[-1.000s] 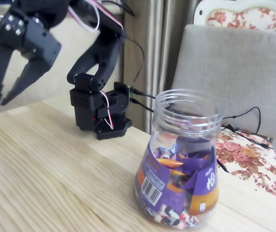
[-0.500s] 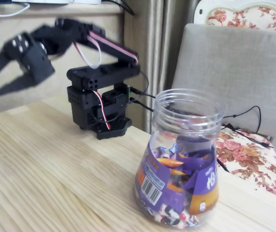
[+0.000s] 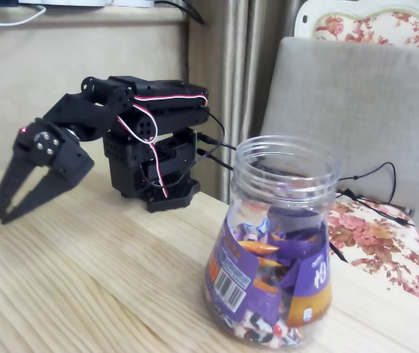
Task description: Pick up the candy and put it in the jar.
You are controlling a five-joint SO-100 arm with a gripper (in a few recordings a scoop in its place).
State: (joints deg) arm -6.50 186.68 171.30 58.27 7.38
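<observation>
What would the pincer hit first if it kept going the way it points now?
The pincer points down and to the picture's left, jaws parted and empty. It would likely meet bare wooden table first; depth is unclear. The jar stands well off that line.

A pale wooden table (image 3: 84,279) fills the foreground of the fixed view, its grain running across under soft, even light. Behind it on the left is a plain beige wall (image 3: 55,81), with a beige curtain (image 3: 231,66) hanging in folds beside it near the middle. To the right stands a grey padded chair back (image 3: 364,110), a floral cushion (image 3: 375,29) with a pale frame showing above it, and lower down a floral cloth (image 3: 382,250) crossed by thin black cables (image 3: 371,176).
</observation>
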